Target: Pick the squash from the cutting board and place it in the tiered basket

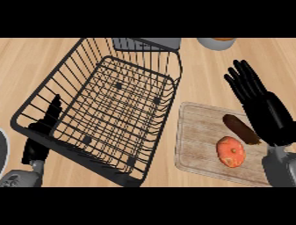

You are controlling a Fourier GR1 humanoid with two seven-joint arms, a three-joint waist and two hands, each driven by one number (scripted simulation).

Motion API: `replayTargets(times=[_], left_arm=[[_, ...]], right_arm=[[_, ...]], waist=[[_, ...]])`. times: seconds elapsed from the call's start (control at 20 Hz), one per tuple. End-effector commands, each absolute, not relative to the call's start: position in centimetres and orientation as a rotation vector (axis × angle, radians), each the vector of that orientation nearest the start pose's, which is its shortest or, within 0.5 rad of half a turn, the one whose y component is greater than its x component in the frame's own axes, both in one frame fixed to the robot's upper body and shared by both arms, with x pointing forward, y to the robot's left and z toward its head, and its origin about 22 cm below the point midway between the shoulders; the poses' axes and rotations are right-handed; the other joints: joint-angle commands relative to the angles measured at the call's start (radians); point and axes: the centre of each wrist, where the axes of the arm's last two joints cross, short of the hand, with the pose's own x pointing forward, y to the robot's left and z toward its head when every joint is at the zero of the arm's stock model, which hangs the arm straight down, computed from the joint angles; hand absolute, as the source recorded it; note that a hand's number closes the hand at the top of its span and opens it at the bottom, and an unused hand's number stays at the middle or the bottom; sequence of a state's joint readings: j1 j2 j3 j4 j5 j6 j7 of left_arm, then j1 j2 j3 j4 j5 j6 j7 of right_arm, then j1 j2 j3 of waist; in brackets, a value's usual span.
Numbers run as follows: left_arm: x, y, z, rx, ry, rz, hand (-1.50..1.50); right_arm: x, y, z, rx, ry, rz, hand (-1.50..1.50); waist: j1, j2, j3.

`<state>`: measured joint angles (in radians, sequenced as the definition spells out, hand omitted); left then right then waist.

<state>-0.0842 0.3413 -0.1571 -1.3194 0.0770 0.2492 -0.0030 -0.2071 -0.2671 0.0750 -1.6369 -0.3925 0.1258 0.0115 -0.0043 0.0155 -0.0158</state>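
The right robot hand (259,102) is open, fingers straight and pointing away, its grey forearm rising behind it. The left robot hand (43,127) is low, fingers straight.

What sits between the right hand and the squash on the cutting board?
A brown oblong vegetable lies between the open right hand and the orange squash, both on the cutting board.

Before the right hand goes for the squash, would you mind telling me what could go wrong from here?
1. A dark brown item lies right beside the squash on the cutting board; the right hand, open above the board, might knock or grab it instead.
2. The basket has tall wire walls; a low carry could catch the near rim.
3. The left hand sits behind the basket's left wall, partly hidden, and could bump it.
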Motion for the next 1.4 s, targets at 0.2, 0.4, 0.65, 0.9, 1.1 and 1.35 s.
replayTargets(times=[0.2, 0.4, 0.65, 0.9, 1.1, 1.35], left_arm=[[26.7, 28.7, 1.3, 0.194, -1.446, -0.106, 0.00], [25.3, 29.1, -0.1, 0.175, -1.420, -0.056, 0.00], [25.8, 28.3, 2.1, 0.101, -1.427, -0.094, 0.00], [25.8, 29.9, 2.3, 0.106, -1.423, -0.091, 0.00], [26.2, 29.5, 2.5, 0.110, -1.425, -0.084, 0.00], [25.9, 29.2, 2.4, 0.096, -1.439, -0.112, 0.00]], right_arm=[[24.9, -20.8, 8.0, -0.017, -2.042, 0.147, 1.50], [23.7, -28.3, 2.0, -0.625, -1.602, -0.225, -1.50], [21.2, -22.2, 0.3, -0.871, -1.694, -0.256, -1.50], [17.6, -23.1, 0.1, -1.051, -1.557, 0.037, -1.50], [15.8, -26.5, 0.6, -1.150, -1.310, 0.300, -1.50], [14.5, -25.3, 1.2, -1.014, -0.994, 0.589, -1.50]], waist=[[-0.010, -0.027, 0.015], [-0.058, -0.024, 0.011], [-0.006, -0.023, 0.014], [-0.008, -0.021, 0.009], [-0.016, -0.016, 0.003], [0.020, -0.011, 0.003]])
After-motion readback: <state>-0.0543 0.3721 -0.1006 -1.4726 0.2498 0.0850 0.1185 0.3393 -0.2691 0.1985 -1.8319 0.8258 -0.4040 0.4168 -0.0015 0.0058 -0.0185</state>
